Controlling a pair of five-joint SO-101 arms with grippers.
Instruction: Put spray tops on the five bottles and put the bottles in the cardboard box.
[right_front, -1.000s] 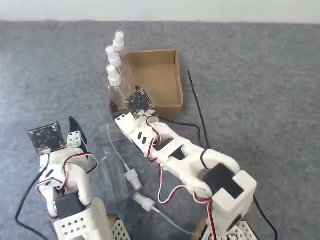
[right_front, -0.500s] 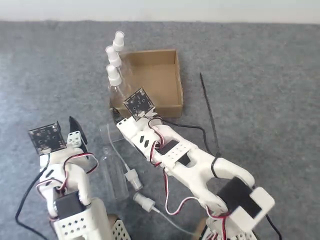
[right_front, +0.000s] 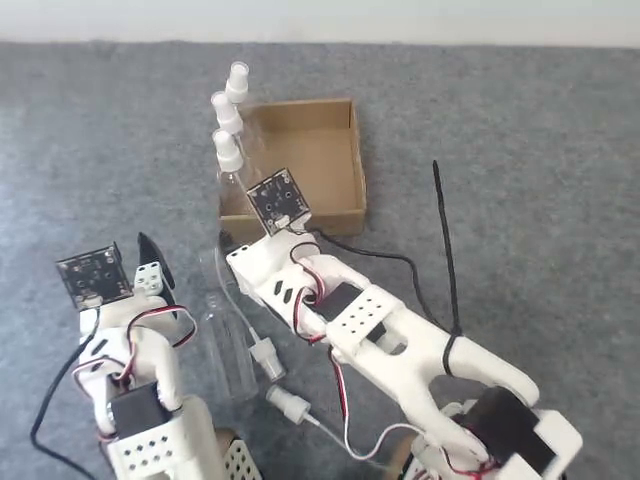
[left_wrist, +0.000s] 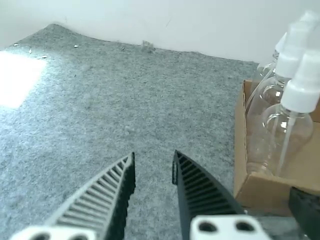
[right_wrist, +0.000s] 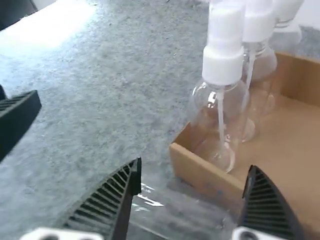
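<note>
Three clear bottles with white spray tops (right_front: 228, 150) stand along the left wall inside the cardboard box (right_front: 315, 165). The same capped bottles (right_wrist: 225, 100) rise just beyond my right gripper (right_wrist: 195, 167), which is open over a clear uncapped bottle (right_wrist: 170, 212) lying in front of the box (right_wrist: 210, 172). From above, that lying bottle (right_front: 228, 340) stretches between the two arms. Two loose spray tops (right_front: 268, 358) (right_front: 290, 403) lie beside it. My left gripper (left_wrist: 153, 160) hovers over bare carpet, slightly open and holding nothing, left of the box (left_wrist: 252, 185).
Grey carpet (right_front: 520, 140) covers the table, with free room right of the box and at the far left. A black cable (right_front: 445, 240) runs along the right arm. The right gripper's dark finger (left_wrist: 305, 210) shows close to the left gripper.
The right arm has stayed at about the same height and shifted its gripper slightly back toward me over the lying bottle. Its black cable swung to the right. The left arm has stayed still.
</note>
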